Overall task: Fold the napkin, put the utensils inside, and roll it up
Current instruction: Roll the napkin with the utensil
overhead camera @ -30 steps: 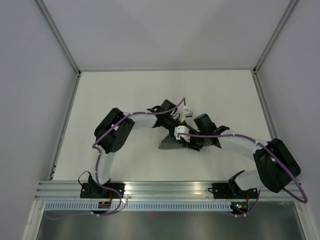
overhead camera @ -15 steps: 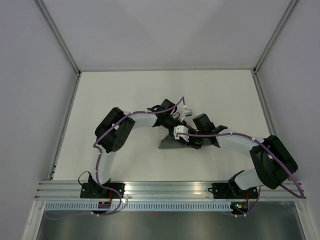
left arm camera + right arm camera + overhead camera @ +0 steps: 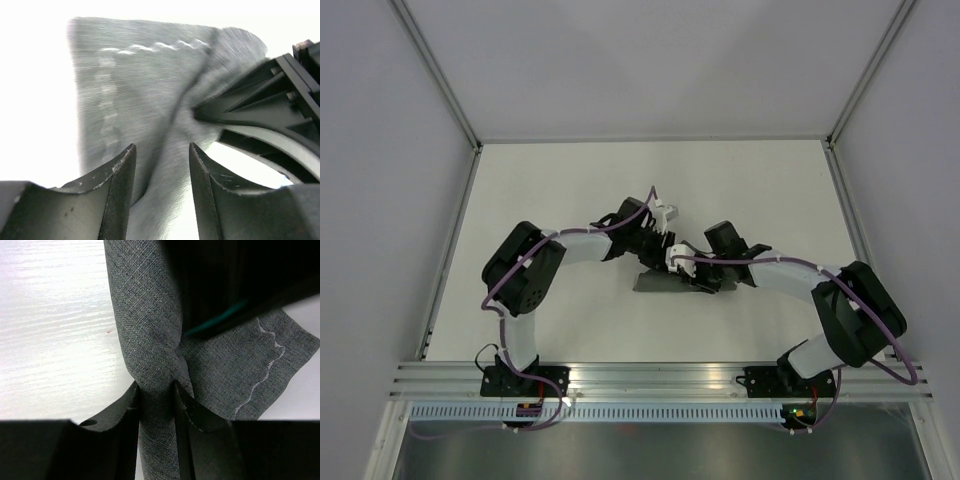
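Two grippers meet over one dark grey napkin (image 3: 660,282) near the middle of the white table (image 3: 550,180), each arm bent inward so that the wrists nearly face one another.

The right gripper (image 3: 156,387) pinches the napkin. Its two black fingers press together on a narrow, gathered waist of fabric, and creases run toward that spot from above. Beyond the fingertips the cloth widens again into a flat panel. To the right of that panel a pale wavy stitched line (image 3: 265,370) follows the edge of a corner lying on the table. Straight ahead of this gripper and above the cloth a dark, blurred shape fills the upper part of the view; what it is cannot be told from here.

The left gripper (image 3: 161,147) has its fingers spread. A raised fold of the napkin runs down into the gap between them without being squeezed, and a shadowed space shows beside the left finger. Ahead of these fingers the cloth spreads out broad and tilted, with the stitched line along its far and left edges. To the right and slightly ahead, the tip of the right gripper digs into the fabric where the fold bunches.

From above, the napkin shows as a small grey wedge just under both grippers, its wider part to the left gripper's side.
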{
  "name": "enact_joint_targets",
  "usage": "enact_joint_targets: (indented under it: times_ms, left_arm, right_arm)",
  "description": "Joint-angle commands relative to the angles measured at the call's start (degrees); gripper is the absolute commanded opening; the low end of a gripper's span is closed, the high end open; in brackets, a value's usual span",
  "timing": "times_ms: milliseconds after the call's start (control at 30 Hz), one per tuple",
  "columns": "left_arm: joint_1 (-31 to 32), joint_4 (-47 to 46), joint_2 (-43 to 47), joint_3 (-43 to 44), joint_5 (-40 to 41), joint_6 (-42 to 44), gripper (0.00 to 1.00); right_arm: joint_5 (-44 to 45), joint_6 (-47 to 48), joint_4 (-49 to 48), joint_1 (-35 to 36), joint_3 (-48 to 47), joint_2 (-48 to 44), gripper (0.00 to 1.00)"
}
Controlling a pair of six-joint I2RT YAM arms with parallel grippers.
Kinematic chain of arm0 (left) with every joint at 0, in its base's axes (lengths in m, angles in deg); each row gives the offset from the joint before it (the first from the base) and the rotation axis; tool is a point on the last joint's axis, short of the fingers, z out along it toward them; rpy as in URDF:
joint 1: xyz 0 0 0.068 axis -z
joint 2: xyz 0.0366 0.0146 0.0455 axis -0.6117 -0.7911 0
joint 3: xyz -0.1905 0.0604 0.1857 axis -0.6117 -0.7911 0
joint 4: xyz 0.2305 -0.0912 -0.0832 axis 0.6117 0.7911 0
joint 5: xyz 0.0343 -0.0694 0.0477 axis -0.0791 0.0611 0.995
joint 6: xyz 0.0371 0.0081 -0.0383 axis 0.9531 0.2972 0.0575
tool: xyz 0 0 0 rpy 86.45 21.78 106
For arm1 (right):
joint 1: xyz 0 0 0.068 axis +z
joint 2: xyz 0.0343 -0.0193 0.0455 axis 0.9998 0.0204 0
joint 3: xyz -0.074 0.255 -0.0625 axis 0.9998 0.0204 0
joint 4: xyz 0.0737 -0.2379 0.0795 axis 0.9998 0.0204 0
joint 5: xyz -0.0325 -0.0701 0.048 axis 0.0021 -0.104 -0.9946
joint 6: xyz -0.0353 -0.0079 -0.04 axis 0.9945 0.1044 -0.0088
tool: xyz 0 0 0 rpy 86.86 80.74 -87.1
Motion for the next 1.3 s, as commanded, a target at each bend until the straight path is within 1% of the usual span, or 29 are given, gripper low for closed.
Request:
enact_joint_targets:
  times_ms: [0,67,100,167,200,233,267,300,333,367,400,433,500,533,567,600,633,667,700,733,800,833,900,933,1033,1133,1267]
  left_arm:
    - [-4.13,-10.06,6.5,-4.87,10.57,-10.26,0.53]
    - [-5.01,-13.65,9.31,-7.84,12.16,-12.46,0.53]
    - [-5.45,-14.72,10.46,-8.91,15.04,-12.82,0.53]
    - [-5.72,-18.75,14.13,-12.6,18.04,-13.87,0.53]
    - [-5.72,-20.25,15.55,-14.0,22.06,-14.05,0.53]
    - [-5.72,-21.92,16.96,-17.24,24.19,-14.23,0.53]
    - [-5.63,-26.12,20.45,-19.18,28.82,-14.49,0.53]
    - [-5.63,-28.33,21.97,-21.38,31.74,-14.58,0.53]
    - [-5.54,-30.36,23.9,-25.49,34.73,-14.67,0.53]
    - [-5.02,-32.64,25.39,-27.53,40.15,-13.63,0.53]
    - [-4.75,-36.23,27.85,-29.21,41.51,-12.66,0.53]
    - [-4.32,-37.22,28.74,-31.14,42.57,-10.04,0.53]
    - [-1.07,-38.8,30.84,-32.47,45.21,-5.12,0.54]
    - [0.68,-39.77,31.12,-32.82,46.35,1.61,0.56]
    - [4.96,-40.83,31.21,-33.09,50.36,5.33,0.6]
    - [7.0,-43.97,30.6,-33.44,51.88,9.02,0.62]
    - [8.94,-45.04,29.81,-33.35,53.2,16.19,0.63]
    - [11.74,-46.01,29.2,-33.27,53.65,19.05,0.64]
    - [12.9,-46.89,28.58,-32.83,53.13,21.52,0.65]
    - [13.96,-46.9,27.18,-32.48,53.3,25.72,0.65]
    - [15.98,-45.77,25.86,-30.99,50.68,29.78,0.66]
    - [16.77,-44.8,25.15,-30.63,50.32,34.5,0.66]
    - [19.15,-45.06,22.96,-30.63,48.91,39.71,0.68]
    - [19.76,-43.23,22.43,-30.11,48.38,43.65,0.69]
    - [21.52,-38.84,20.32,-28.61,43.65,47.54,0.7]
    - [22.32,-38.2,18.3,-27.82,41.88,50.44,0.72]
    - [23.02,-37.06,15.4,-26.33,38.98,51.69,0.78]
  right_arm:
    - [-1.76,0.91,7.19,-1.97,-1.23,3.43,0.15]
    - [-3.78,1.53,8.95,-3.64,-3.33,4.39,0.14]
    - [-4.57,2.14,11.13,-4.08,-4.21,5.7,0.14]
    - [-7.11,2.93,13.52,-5.58,-7.11,7.99,0.13]
    - [-7.83,3.81,15.97,-6.01,-8.08,8.79,0.13]
    - [-8.79,4.42,17.38,-6.72,-10.27,9.66,0.13]
    - [-10.19,4.95,18.79,-7.16,-11.33,11.59,0.13]
    - [-11.16,5.48,21.41,-7.51,-12.39,12.48,0.13]
    - [-12.04,6.01,22.22,-8.3,-14.31,13.27,0.13]
    - [-12.66,6.19,23.1,-8.91,-15.2,15.1,0.14]
    - [-13.97,6.62,25.11,-9.18,-16.25,15.99,0.14]
    - [-14.51,7.32,26.26,-9.79,-18.35,17.04,0.14]
    - [-16.09,8.03,30.11,-10.67,-20.91,20.47,0.14]
    - [-16.44,8.73,31.53,-11.03,-23.79,21.79,0.13]
    - [-16.97,9.26,33.11,-11.2,-25.3,24.59,0.14]
    - [-18.19,9.79,36.43,-11.55,-26.8,26.09,0.13]
    - [-18.73,10.23,37.69,-12.17,-29.51,28.63,0.14]
    - [-19.08,10.58,38.74,-12.61,-30.58,29.7,0.13]
    - [-19.78,10.84,40.58,-13.31,-31.55,30.67,0.13]
    - [-19.79,10.93,41.12,-13.49,-33.04,31.46,0.13]
    - [-19.7,10.41,41.74,-13.93,-34.1,33.57,0.14]
    - [-19.61,10.15,41.83,-14.02,-35.06,34.27,0.13]
    - [-19.7,9.88,42.53,-14.19,-35.86,35.77,0.14]
    - [-19.79,9.88,42.79,-14.28,-36.47,36.47,0.14]
    - [-19.61,9.7,42.8,-14.37,-37.0,37.09,0.13]
    - [-19.08,9.09,42.36,-14.46,-37.36,37.71,0.14]
    - [-18.91,8.91,42.18,-14.55,-37.45,38.5,0.13]
